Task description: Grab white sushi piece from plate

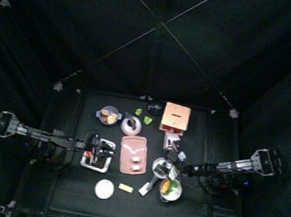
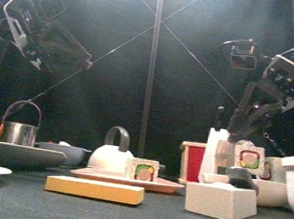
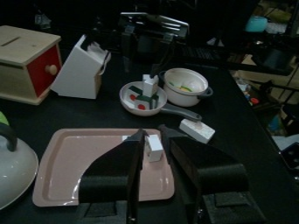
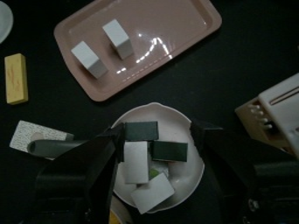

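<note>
Looking down from above, I see the dusty-pink rectangular plate with rounded corners (image 1: 132, 154) near the middle of the small black table (image 1: 79, 177), with both arms reaching in from either side. My left gripper (image 3: 152, 166) hangs to the left of the plate with its jaws spread apart and nothing between them; in its wrist view the small white oblong sushi piece (image 3: 155, 148) lies on the plate (image 3: 87, 162) right in the gap between the jaws. From the right wrist camera I make out two pale blocks on the plate (image 4: 176, 35), the whiter one (image 4: 115, 38) beside a greyer one (image 4: 86, 57). My right gripper (image 4: 146, 157) is released too, jaws wide, hovering over a white round frying pan holding dark and white pieces. A pale-yellow rectangular bar (image 4: 16, 77) lies on the table off the plate's corner. On the overhead view, an orange-brown box (image 1: 177, 114) sits at about one o'clock from the plate, and a flat white round disc (image 1: 104, 188) at about seven o'clock. At table height the plate (image 2: 127, 179) shows edge-on behind the yellow bar (image 2: 94, 189).
</note>
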You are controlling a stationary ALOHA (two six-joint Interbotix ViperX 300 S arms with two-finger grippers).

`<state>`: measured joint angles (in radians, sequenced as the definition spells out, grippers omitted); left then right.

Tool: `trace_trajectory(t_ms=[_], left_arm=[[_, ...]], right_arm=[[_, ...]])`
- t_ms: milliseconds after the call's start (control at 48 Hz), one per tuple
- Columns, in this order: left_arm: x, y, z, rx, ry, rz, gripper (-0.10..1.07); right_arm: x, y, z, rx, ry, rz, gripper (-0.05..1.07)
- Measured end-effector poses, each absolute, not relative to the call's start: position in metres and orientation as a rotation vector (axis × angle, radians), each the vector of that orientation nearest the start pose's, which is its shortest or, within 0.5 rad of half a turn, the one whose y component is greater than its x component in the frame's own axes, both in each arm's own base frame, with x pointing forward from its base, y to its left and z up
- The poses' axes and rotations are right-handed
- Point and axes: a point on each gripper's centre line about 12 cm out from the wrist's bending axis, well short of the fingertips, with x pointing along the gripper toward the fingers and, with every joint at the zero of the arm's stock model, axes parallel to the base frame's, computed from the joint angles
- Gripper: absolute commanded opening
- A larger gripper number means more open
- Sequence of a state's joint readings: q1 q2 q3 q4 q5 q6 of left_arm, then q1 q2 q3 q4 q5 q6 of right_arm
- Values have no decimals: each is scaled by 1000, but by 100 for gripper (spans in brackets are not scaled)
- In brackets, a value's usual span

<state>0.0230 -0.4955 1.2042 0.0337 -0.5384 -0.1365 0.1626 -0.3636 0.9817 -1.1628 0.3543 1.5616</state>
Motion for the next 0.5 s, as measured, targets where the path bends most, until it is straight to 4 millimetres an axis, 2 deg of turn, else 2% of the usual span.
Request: trace_trajectory(t_ms=[208, 354, 500], left_arm=[[254, 4, 204, -112, 172, 15, 66], [254, 4, 204, -112, 168, 15, 66], [254, 4, 204, -112, 168, 15, 66]], right_arm=[[297, 13, 181, 133, 688, -249, 92], [323, 19, 176, 49, 695, -191, 92], [353, 25, 163, -22, 717, -152, 92]])
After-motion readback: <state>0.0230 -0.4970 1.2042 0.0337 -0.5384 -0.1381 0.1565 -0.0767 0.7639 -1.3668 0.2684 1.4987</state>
